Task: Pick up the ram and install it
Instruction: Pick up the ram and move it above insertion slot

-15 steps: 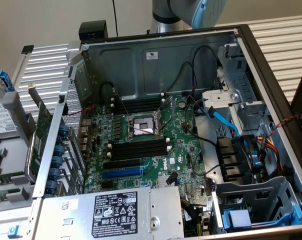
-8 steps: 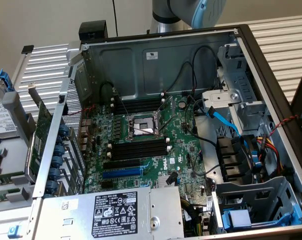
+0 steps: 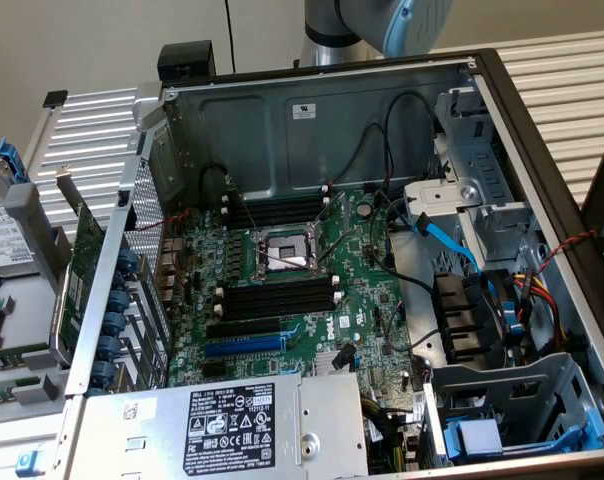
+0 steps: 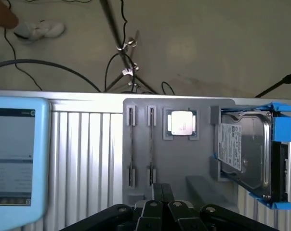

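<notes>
In the wrist view my gripper (image 4: 162,186) hangs above the near edge of a grey parts tray (image 4: 198,159), its two black fingers pressed together with nothing between them. Just beyond the fingertips, two thin sticks stand edge-on in narrow slots of that tray, one (image 4: 131,144) beside the other (image 4: 151,144); they look like the ram, but their faces are hidden. In the exterior view the open computer case (image 3: 502,110) shows the motherboard (image 3: 352,290) with empty long black memory slots (image 3: 277,297) either side of the CPU socket (image 3: 282,250). My arm (image 3: 382,25) rises behind the case.
The tray also holds a square CPU chip (image 4: 180,121) and a hard drive in blue rails (image 4: 246,154). A light blue tablet (image 4: 15,154) lies beside it. A larger green expansion card (image 3: 79,265) stands outside the case wall. Cables and a drive cage (image 3: 512,400) crowd the case's right.
</notes>
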`<state>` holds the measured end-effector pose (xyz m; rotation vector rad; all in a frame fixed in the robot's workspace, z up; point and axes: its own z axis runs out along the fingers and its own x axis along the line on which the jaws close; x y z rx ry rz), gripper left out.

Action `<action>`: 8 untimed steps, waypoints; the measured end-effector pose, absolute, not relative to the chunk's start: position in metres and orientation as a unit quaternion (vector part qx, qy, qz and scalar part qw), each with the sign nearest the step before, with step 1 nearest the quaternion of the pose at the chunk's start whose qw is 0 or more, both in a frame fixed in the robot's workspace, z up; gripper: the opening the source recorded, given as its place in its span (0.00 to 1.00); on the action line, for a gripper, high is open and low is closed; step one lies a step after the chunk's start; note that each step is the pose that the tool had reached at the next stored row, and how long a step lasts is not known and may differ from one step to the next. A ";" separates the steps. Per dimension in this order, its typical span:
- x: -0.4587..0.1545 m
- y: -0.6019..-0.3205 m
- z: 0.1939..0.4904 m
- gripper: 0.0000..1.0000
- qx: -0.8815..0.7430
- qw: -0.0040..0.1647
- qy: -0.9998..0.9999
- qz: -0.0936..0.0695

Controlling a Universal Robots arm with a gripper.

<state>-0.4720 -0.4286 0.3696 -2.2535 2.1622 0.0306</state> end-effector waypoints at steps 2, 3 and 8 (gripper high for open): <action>-0.472 -0.429 0.369 0.16 -0.730 0.009 0.683 0.010; -0.472 -0.429 0.368 0.24 -0.734 0.009 0.679 0.010; -0.472 -0.429 0.361 0.36 -0.744 0.009 0.668 0.010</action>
